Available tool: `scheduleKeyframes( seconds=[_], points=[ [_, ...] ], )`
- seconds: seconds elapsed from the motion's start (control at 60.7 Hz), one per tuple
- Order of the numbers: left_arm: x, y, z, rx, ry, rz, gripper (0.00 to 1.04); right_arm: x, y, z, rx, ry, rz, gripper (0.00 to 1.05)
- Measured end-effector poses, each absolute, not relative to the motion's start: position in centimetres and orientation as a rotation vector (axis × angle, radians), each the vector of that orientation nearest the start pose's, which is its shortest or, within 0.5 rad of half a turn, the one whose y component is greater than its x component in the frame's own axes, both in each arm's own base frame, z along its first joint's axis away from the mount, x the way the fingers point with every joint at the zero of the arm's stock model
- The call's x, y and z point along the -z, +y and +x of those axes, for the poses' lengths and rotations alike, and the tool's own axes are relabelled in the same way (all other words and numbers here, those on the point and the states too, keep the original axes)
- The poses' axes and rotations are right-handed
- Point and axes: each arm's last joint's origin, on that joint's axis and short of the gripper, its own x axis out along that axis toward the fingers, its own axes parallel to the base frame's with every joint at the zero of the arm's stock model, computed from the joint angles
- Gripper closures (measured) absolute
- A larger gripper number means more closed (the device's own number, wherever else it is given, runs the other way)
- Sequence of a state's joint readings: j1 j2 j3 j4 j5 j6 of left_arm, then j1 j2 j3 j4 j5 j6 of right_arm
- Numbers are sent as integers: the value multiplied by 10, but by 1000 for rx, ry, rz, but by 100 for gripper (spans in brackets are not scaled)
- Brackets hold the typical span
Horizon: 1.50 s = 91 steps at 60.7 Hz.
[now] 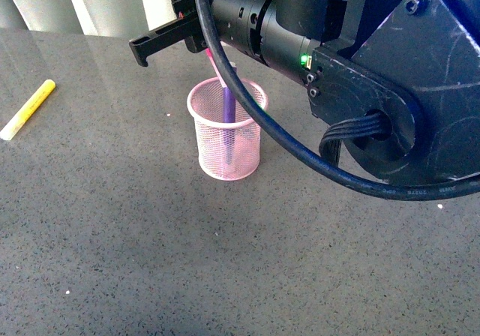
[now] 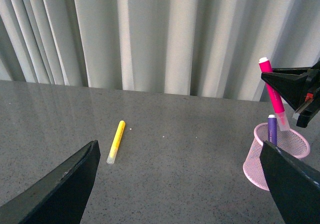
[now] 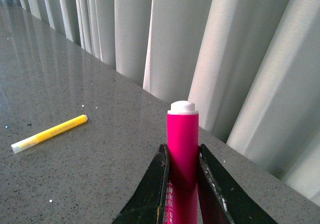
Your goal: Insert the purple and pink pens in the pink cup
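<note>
Pinching the pink pen (image 3: 182, 134) in the right gripper (image 3: 182, 148), squeezing the barrel from both sides with the narrow black fingers (image 3: 159, 184) and leaving the white end poking out past the tips. Holding that pen tilted over the back of the cup (image 1: 217, 160), with the pale-capped lower end reaching down to about rim level. Not managing to tell from any view whether that end is dipping inside the rim or hanging just above it.

Finding the purple pen (image 1: 229, 107) standing inside the cup, leaning slightly, with its top rising a little above the rim and its lower part showing through the pink mesh.

Spreading the left gripper (image 2: 177, 146) wide, gripping nothing with it, and hanging it over the grey table (image 1: 150, 261), with the cup showing just past one finger.

Leaving the yellow marker (image 1: 28, 109) lying flat on the table, well apart from the cup, off to the robot's left.

Blocking much of the front view with the right arm and its looping black cable (image 1: 375, 190), crossing in front of the cup's rim. Facing a pale pleated curtain (image 2: 150, 34) beyond the table's far edge.
</note>
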<state>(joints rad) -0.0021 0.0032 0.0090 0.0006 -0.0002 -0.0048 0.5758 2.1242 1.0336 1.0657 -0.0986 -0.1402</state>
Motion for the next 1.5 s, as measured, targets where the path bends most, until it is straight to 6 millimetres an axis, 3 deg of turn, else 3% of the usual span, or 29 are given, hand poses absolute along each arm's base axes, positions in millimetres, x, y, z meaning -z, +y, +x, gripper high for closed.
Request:
scheduleKeyframes(
  seconds=[0.379,0.873,1.17,1.351,1.5],
  points=[
    [-166,0,97,2,-6,-5,7,-120,233,351,-667,-1,-108,93],
    [-166,0,97,2,-6,-5,7,-102,218,346,-619,64,-80,93],
    [-166,0,97,2,-6,-5,7,-95,214,340,-599,112,-74,42],
    [-166,0,97,2,-6,-5,7,-114,207,333,-533,95,-61,8],
    [-166,0,97,2,-6,-5,7,-134,189,324,-364,174,-51,7]
  ],
)
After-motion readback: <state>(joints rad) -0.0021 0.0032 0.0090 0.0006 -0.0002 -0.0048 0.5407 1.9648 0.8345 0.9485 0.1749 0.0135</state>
